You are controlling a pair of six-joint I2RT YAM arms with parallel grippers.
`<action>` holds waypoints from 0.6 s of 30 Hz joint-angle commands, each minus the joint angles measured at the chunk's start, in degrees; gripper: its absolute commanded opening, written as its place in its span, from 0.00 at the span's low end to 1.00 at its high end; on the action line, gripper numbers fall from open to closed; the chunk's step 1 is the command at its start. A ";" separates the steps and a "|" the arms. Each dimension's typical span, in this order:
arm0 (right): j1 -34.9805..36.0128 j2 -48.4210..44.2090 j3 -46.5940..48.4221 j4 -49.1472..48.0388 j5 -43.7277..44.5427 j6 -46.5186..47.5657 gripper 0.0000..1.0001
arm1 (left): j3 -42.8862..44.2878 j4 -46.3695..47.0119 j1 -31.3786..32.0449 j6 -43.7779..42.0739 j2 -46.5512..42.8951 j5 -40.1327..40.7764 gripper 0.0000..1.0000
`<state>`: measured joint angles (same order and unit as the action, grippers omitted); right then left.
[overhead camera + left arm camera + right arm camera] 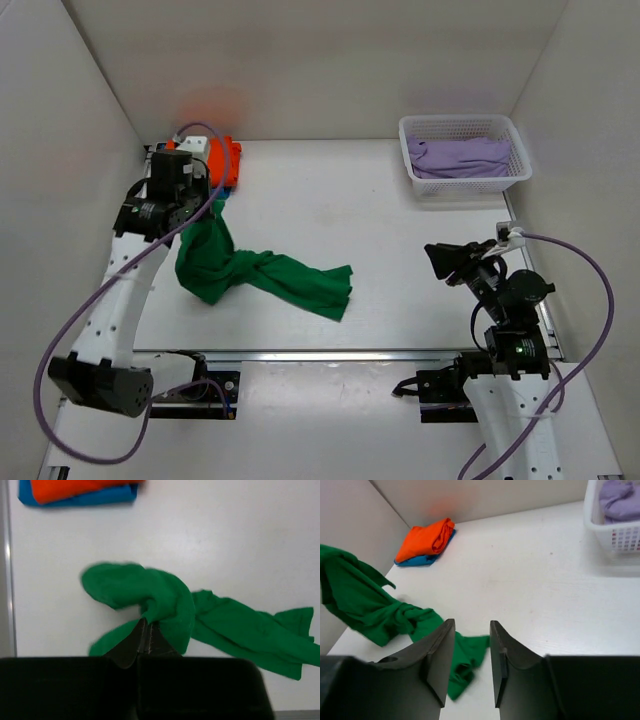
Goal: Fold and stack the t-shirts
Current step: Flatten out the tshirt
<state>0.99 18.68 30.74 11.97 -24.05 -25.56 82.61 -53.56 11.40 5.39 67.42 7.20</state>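
The bright green t-shirt point(262, 275) is crumpled, one end lifted at the left, the rest trailing right across the table. My left gripper point(213, 207) is shut on its cloth; in the left wrist view the closed fingertips point(145, 630) pinch a fold of the green shirt point(170, 605). The folded orange t-shirt point(224, 162) lies on the folded blue one point(80, 500) at the back left. My right gripper point(437, 262) is open and empty, held above the table at the right, pointing toward the green shirt point(375, 610).
A white basket point(464, 153) with lilac cloth point(460, 157) stands at the back right. White walls close in the table at left, back and right. A metal rail point(350, 353) runs along the front edge.
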 commanded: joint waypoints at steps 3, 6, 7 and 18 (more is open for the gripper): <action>-0.21 2.50 -3.92 1.74 -2.49 -0.54 0.33 | -10.26 3.71 -1.11 -1.52 9.29 1.58 0.05; 0.14 5.22 -5.42 1.40 -4.85 -0.28 0.32 | -12.12 7.77 -3.30 -1.35 13.95 1.24 0.21; 0.84 6.97 -6.13 0.96 -4.95 -0.10 0.32 | -11.86 8.55 -4.27 -1.17 14.75 0.37 0.25; 24.22 38.32 -5.00 -15.55 1.31 -2.47 0.54 | -12.03 9.97 -6.21 -0.38 13.19 0.80 0.03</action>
<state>23.64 50.94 23.55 5.87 -23.40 -26.17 70.13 -45.10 5.48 4.69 84.23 7.81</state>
